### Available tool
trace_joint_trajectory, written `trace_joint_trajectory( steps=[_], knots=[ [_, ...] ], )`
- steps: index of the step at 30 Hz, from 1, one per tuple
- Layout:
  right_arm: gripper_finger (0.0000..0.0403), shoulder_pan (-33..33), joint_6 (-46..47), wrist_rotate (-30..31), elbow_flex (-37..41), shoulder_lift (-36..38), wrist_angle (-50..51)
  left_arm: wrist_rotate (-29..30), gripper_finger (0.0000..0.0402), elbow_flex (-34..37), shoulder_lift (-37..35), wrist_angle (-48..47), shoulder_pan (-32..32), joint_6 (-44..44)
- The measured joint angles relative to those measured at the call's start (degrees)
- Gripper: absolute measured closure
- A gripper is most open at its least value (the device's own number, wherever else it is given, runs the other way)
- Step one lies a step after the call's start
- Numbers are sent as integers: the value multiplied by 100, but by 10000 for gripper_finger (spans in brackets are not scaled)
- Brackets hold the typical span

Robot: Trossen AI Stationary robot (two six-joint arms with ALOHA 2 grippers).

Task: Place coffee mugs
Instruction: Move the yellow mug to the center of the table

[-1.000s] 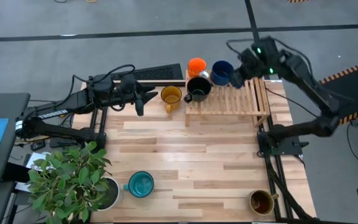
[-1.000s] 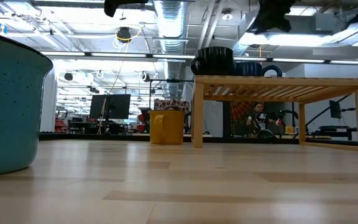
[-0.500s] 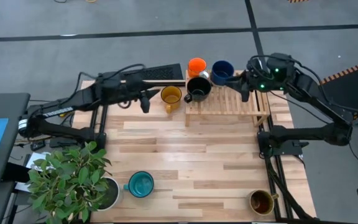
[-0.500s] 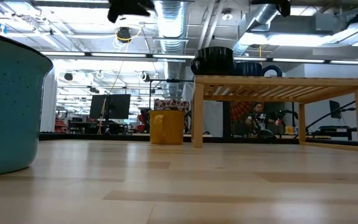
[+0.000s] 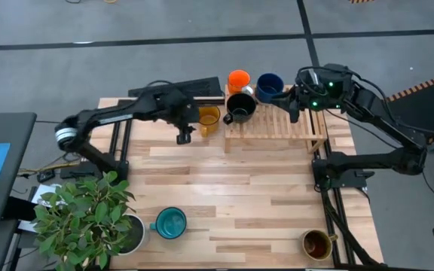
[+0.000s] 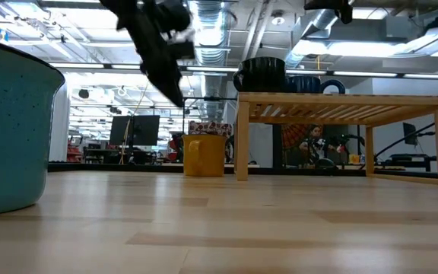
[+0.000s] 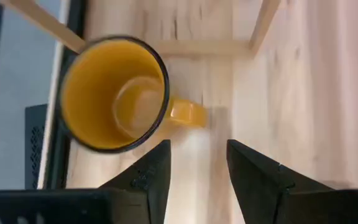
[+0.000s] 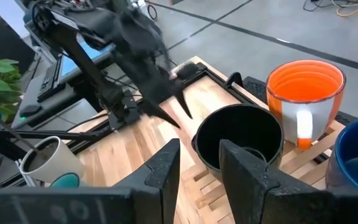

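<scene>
1. Holding the left tool (image 5: 182, 135) above the worktop (image 5: 239, 181), just beside the yellow mug (image 5: 207, 117) on the side away from the rack.
2. Showing that tool's fingers (image 7: 148, 174) a moderate way apart in the left wrist view, gripping nothing, with bare wood between them and the yellow mug's handle pointing toward the gap.
3. Standing the yellow mug upright on the worktop, near the back edge, close against the left end of the wooden rack (image 5: 285, 120).
4. Hanging the right tool (image 5: 293, 111) over the rack, just beside the dark blue mug (image 5: 269, 87), its fingers (image 8: 166, 168) a narrow way apart and holding nothing.
5. Carrying three mugs at the rack's back left corner: the black mug (image 5: 240, 107) in front, the orange mug (image 5: 238, 80) behind it, the dark blue mug to the right of the orange one, all upright and close together.
6. Resting the teal mug (image 5: 171, 223) upright near the worktop's front edge, just beside the white pot (image 5: 130, 233) of the leafy plant (image 5: 81, 218).
7. Resting the olive-brown mug (image 5: 316, 244) upright at the front right corner, well apart from the others.
8. Lying along the back edge behind the left tool: a dark keyboard (image 5: 191, 88).
</scene>
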State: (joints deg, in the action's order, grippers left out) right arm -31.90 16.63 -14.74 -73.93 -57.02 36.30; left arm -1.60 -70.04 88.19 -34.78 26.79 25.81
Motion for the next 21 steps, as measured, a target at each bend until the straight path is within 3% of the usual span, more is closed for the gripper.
trace_joint_trajectory(
  steps=[5, 10, 21],
  knots=[
    [262, 0, 84, -2, 0, -45, 16, 299, 226, 2, 717, 422, 0, 290],
    [262, 0, 132, -5, 0, -41, 11, 403, 199, 1, 863, 792, 2, 275],
    [262, 0, 147, -4, 0, -41, 6, 740, 193, -2, 1247, 883, 161, 1413]
  ],
)
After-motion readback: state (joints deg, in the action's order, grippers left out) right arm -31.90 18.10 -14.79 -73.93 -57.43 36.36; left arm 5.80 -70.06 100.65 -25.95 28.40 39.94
